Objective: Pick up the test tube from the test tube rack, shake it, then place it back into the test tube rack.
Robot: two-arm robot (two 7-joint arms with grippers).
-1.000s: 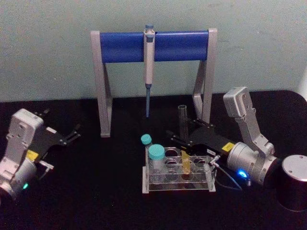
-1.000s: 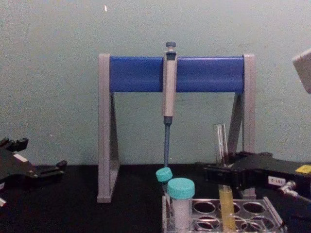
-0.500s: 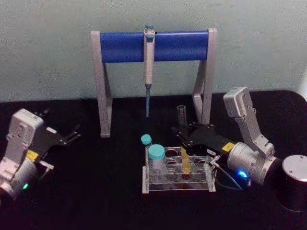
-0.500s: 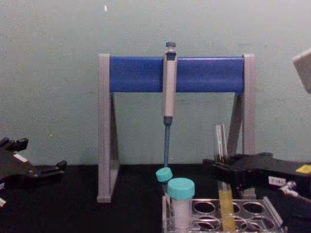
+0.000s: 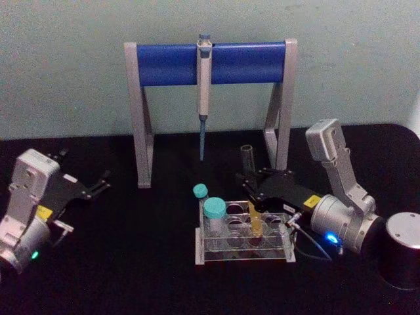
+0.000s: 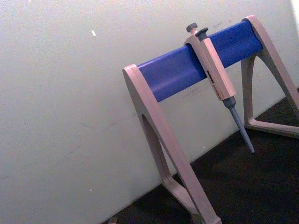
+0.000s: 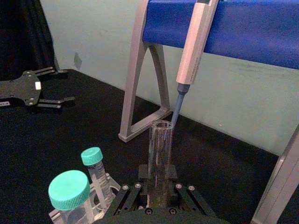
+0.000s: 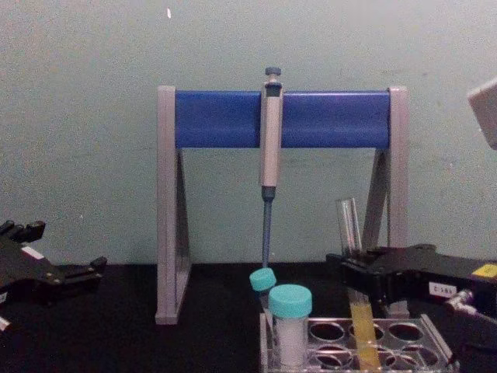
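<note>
Underneath everything, a wide black counter [image 5: 131,275]. At the back, against the pale wall, a tall grey-and-blue pipette stand [image 5: 170,63], with a grey pipette [image 5: 204,85] hung from the blue bar, tip down.

On the right, reaching in toward the middle, the black right gripper [image 5: 251,187], jaws clamped on the tall, thin clear glass test tube [image 5: 248,157] about halfway up. At the counter's left side, well apart from the rest, the black left gripper [image 5: 100,184], jaws spread and holding nothing. At the far right edge, a dark metal cylinder [image 5: 401,249].

In front of the stand, near the middle of the counter, the low clear plastic test tube rack [image 5: 216,257] with rows of round holes. Held leaning slightly, the test tube: open mouth above the jaws, lower part with yellow-orange liquid down in a hole toward the rack's right side. At the rack's left end, two teal-capped vials [image 5: 214,210] with white content, one wide in front, one slimmer behind.
</note>
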